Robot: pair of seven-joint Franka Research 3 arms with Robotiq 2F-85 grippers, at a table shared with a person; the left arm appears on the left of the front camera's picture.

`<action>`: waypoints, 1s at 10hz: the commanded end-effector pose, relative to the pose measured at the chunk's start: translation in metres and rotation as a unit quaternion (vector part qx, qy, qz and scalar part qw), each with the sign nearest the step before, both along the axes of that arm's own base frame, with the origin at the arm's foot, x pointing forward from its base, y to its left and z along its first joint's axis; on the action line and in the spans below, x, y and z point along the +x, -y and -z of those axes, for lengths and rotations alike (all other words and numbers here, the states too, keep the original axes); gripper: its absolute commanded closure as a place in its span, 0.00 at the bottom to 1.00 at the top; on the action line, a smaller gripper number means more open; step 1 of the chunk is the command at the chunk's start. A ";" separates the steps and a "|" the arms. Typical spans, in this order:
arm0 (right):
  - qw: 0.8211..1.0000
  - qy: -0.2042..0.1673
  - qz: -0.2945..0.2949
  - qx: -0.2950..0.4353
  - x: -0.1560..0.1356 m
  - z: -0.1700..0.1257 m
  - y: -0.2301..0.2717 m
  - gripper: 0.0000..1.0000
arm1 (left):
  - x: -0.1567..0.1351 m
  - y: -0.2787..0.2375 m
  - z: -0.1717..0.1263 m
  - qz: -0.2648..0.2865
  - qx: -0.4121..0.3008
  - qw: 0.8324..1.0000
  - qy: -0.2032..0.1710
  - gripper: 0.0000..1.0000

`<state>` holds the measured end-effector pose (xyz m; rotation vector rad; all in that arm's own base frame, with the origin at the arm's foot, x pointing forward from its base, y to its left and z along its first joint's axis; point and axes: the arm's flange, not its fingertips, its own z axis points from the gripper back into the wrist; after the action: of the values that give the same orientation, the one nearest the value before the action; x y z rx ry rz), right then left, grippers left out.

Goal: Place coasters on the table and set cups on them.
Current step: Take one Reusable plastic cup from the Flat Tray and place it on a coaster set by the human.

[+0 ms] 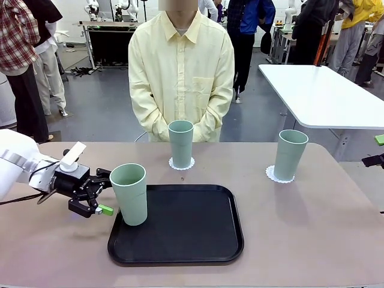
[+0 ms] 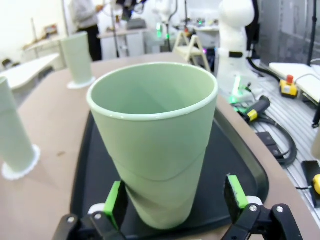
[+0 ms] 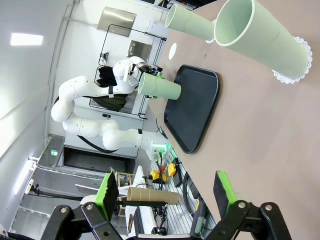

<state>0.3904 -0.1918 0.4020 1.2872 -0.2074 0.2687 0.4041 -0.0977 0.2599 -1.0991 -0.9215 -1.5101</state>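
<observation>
Mint-green cup (image 2: 155, 145) hides its own base from us in the left wrist view, but we can tell the green pads (image 2: 114, 198) aren't gripping it. It stands upright between the fingers of the left tool (image 1: 101, 193), jaws wide on either side, at the left edge of the black tray (image 1: 180, 240). Beyond it on the tabletop (image 1: 312, 228), two more cups (image 1: 180, 144) sit on coasters (image 1: 181, 164). Our right tool (image 3: 165, 192) hangs open, gripping nothing, well apart from them.
</observation>
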 end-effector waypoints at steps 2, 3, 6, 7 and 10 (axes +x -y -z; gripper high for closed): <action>1.000 -0.002 0.001 0.000 -0.001 -0.001 -0.001 0.00 | 0.005 0.006 0.006 -0.006 -0.012 1.000 0.020 0.00; 1.000 -0.002 0.001 0.000 -0.001 -0.001 -0.001 0.00 | 0.006 0.009 0.007 -0.011 -0.012 1.000 0.021 0.00; 1.000 -0.002 0.001 0.000 -0.001 -0.001 -0.001 0.00 | 0.010 0.016 0.009 -0.018 -0.017 1.000 0.017 0.00; 1.000 -0.002 0.001 0.000 -0.001 -0.001 -0.001 0.00 | 0.010 0.018 0.010 -0.017 -0.019 1.000 0.014 0.00; 1.000 -0.002 0.001 0.000 -0.001 -0.001 -0.001 0.00 | 0.008 0.030 0.012 -0.011 -0.018 1.000 0.013 0.00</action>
<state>0.3904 -0.1918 0.4020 1.2872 -0.2074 0.2687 0.4108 -0.1183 0.2526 -1.1217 -0.9387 -1.4818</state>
